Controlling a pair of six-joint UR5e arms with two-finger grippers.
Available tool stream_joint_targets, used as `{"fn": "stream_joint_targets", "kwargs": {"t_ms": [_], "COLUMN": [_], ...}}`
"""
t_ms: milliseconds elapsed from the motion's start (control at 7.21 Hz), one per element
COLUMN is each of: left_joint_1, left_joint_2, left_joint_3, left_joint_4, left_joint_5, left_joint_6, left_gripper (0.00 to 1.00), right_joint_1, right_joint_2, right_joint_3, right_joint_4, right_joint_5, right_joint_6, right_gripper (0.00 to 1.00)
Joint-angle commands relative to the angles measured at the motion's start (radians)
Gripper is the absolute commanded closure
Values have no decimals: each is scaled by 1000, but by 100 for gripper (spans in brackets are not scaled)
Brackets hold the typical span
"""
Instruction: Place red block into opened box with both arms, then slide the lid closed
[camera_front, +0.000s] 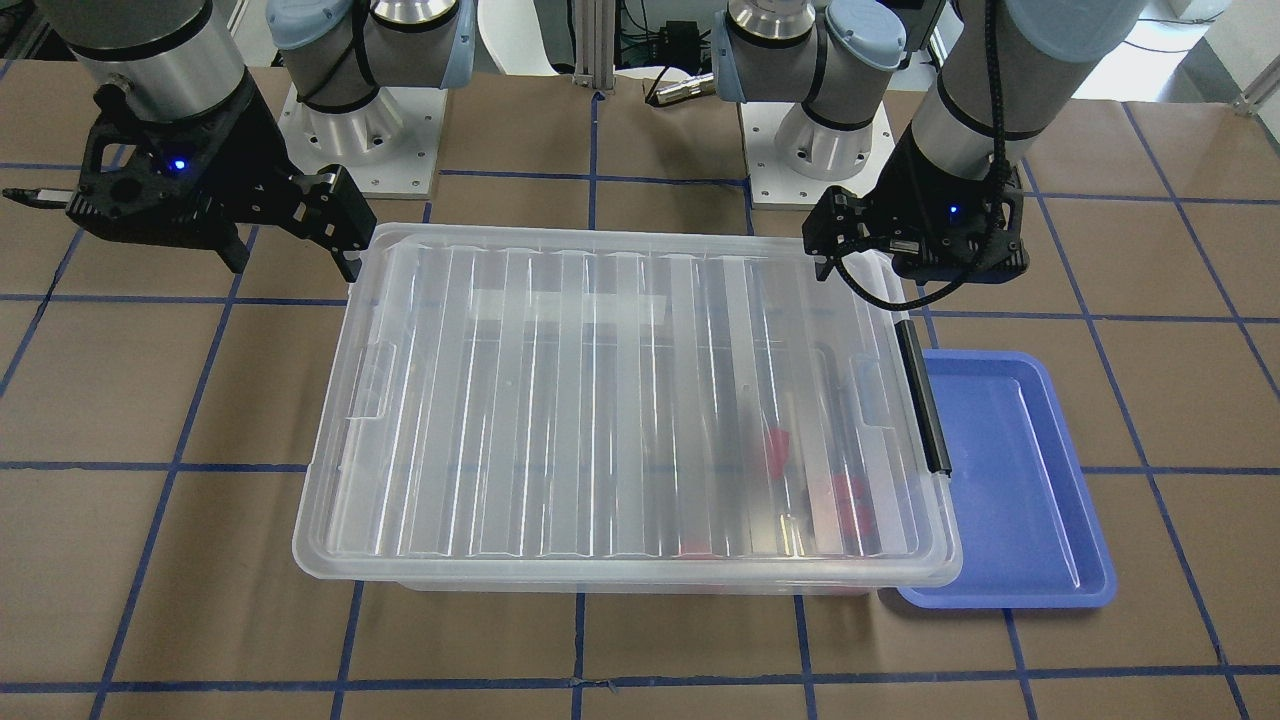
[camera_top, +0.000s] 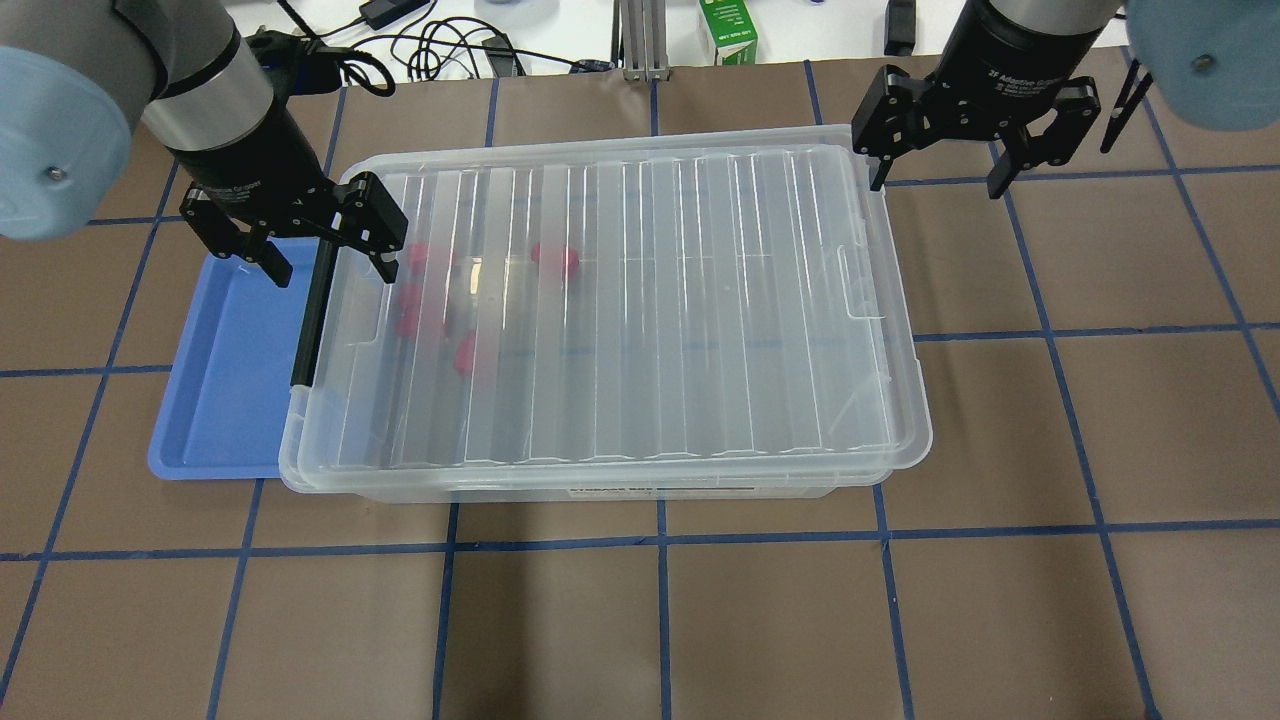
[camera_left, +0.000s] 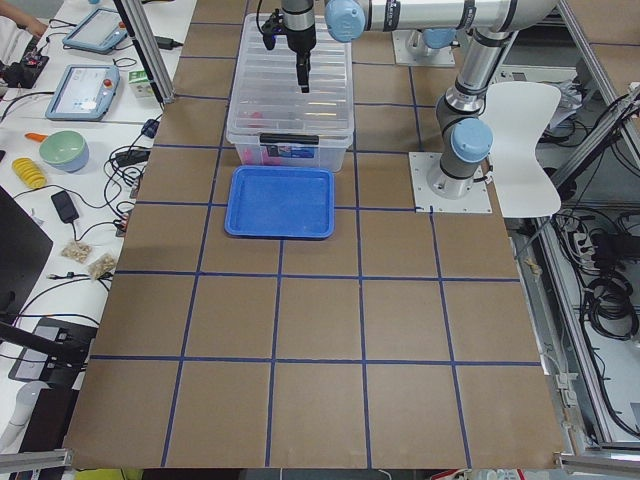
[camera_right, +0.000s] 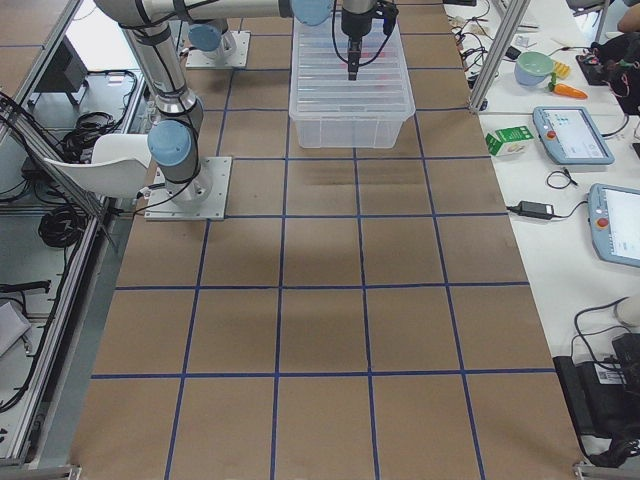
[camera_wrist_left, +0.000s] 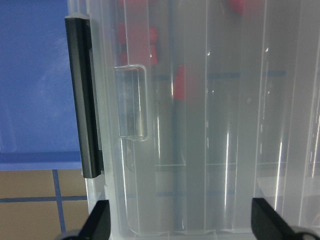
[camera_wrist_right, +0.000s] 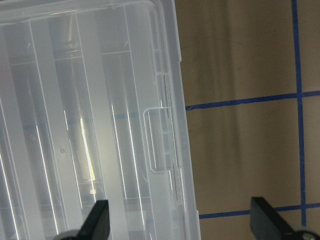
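The clear box (camera_top: 650, 490) stands mid-table with the ridged lid (camera_top: 650, 300) lying flat over its whole top. Several red blocks (camera_top: 555, 258) show blurred through the lid near the end with the black bar (camera_top: 312, 310); they also show in the front view (camera_front: 775, 450). My left gripper (camera_top: 335, 265) hangs open over that end, its fingers both over the lid, inward of the bar, holding nothing. My right gripper (camera_top: 938, 185) is open and empty above the table, just beyond the lid's far right corner. The left wrist view shows the lid's recess (camera_wrist_left: 131, 102) beside the bar (camera_wrist_left: 80, 100).
A shallow blue tray (camera_top: 220, 380) lies against the box's bar end. A green carton (camera_top: 728, 30) and cables lie past the table's far edge. Both arm bases (camera_front: 360, 140) stand behind the box. Brown table surface with blue tape lines surrounds it.
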Motion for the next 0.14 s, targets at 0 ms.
{"fn": "stream_joint_targets", "kwargs": {"t_ms": [0], "left_joint_1": [0], "left_joint_2": [0], "left_joint_3": [-2], "left_joint_4": [-2], "left_joint_5": [-3], "left_joint_6": [0], "left_gripper": [0], "right_joint_1": [7], "right_joint_2": [8], "right_joint_3": [0], "right_joint_4": [-7], "right_joint_5": [1], "right_joint_6": [-1], "right_gripper": [0]}}
